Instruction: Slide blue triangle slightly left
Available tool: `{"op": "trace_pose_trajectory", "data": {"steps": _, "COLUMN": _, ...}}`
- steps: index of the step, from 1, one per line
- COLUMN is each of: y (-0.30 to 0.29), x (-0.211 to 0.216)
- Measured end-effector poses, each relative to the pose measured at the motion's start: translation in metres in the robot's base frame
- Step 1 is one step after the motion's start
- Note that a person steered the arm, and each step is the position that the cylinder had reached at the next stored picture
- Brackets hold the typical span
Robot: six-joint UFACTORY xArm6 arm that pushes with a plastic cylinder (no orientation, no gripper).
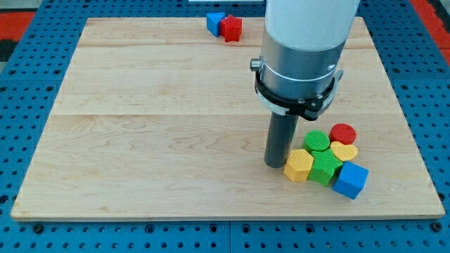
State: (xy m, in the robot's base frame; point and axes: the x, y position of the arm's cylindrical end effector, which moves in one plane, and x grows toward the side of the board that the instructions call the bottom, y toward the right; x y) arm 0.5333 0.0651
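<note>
The blue triangle (215, 22) lies at the view's top edge of the wooden board (162, 126), touching a red block (230, 28) on its right. My tip (275, 164) rests on the board far below it, at the view's lower right, just left of a yellow hexagon (298, 165). The rod (280, 139) hangs from the large grey arm body (302, 49).
A cluster sits right of my tip: a green round block (317, 140), a red cylinder (343, 133), a yellow heart (344, 150), a green block (325, 168) and a blue cube (350, 180). Blue pegboard (28, 84) surrounds the board.
</note>
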Motion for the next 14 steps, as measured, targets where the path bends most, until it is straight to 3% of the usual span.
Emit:
{"op": "trace_pose_trajectory", "data": {"steps": 1, "y": -0.043, "x": -0.019}}
{"op": "trace_pose_trajectory", "data": {"steps": 3, "y": -0.057, "x": -0.164}}
{"op": "trace_pose_trajectory", "data": {"steps": 4, "y": -0.055, "x": -0.192}}
{"op": "trace_pose_trajectory", "data": {"steps": 5, "y": -0.055, "x": -0.192}}
{"op": "trace_pose_trajectory", "data": {"steps": 6, "y": -0.019, "x": -0.204}}
{"op": "trace_pose_trajectory", "data": {"steps": 7, "y": 0.058, "x": -0.244}}
{"op": "trace_pose_trajectory", "data": {"steps": 8, "y": 0.095, "x": -0.309}}
{"op": "trace_pose_trajectory", "data": {"steps": 9, "y": 0.075, "x": -0.342}}
{"op": "trace_pose_trajectory", "data": {"steps": 10, "y": 0.075, "x": -0.342}}
{"op": "trace_pose_trajectory", "data": {"steps": 11, "y": -0.005, "x": -0.341}}
{"op": "trace_pose_trajectory", "data": {"steps": 14, "y": -0.032, "x": -0.341}}
